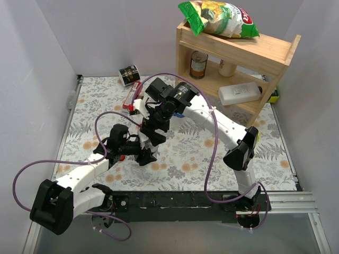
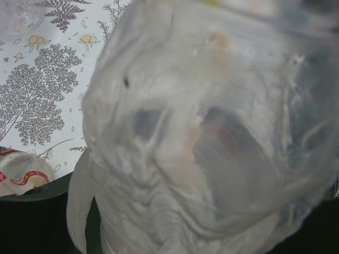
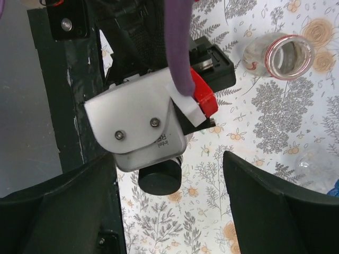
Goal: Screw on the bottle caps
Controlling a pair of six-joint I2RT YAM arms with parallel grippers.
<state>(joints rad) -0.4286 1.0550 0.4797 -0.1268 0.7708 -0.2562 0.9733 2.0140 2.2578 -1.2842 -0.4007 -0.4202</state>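
My left gripper (image 1: 144, 154) is shut on a clear plastic bottle (image 2: 212, 132), which fills the left wrist view, crumpled and blurred. In the right wrist view a black cap (image 3: 159, 179) sits at that bottle's neck, just below the left wrist's white camera housing. My right gripper (image 3: 168, 161) is open, its dark fingers (image 3: 265, 206) wide apart on either side of the black cap and not touching it. A second clear bottle (image 3: 283, 53), open-mouthed with a red ring at the neck, lies on the mat. The red and blue caps are not clearly seen.
A third clear bottle (image 3: 318, 164) shows at the right edge of the right wrist view. A wooden shelf (image 1: 238, 58) at the back right holds a chip bag, a can and a white jug (image 1: 241, 93). A black can (image 1: 128, 74) lies at the back.
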